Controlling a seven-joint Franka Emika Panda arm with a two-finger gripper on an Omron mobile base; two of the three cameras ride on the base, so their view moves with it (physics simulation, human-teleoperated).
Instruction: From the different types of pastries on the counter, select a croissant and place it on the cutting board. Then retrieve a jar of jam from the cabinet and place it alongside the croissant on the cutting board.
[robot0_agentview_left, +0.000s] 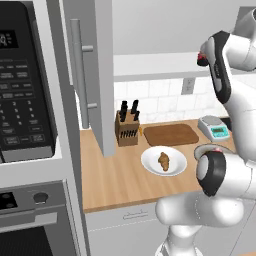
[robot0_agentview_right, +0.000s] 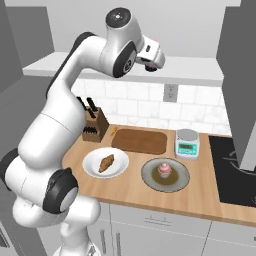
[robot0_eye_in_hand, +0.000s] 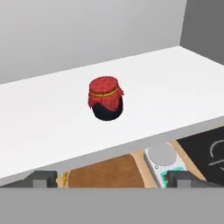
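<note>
squat jar of jam (robot0_eye_in_hand: 106, 99), red-checked cloth lid

Rendered evenly and brightly, with soft, diffuse light; faint shadows under the white plate (robot0_agentview_right: 105, 163); slightly soft and pixelated; no glare.

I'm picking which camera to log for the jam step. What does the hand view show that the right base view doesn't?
Hand view alone: the whole jar of jam, red cloth top, dark body, upright on the white cabinet shelf. Right base view alone: the croissant on its white plate, the cupcake on a grey plate, the knife block. Both: the bare cutting board and the kitchen scale.
</note>
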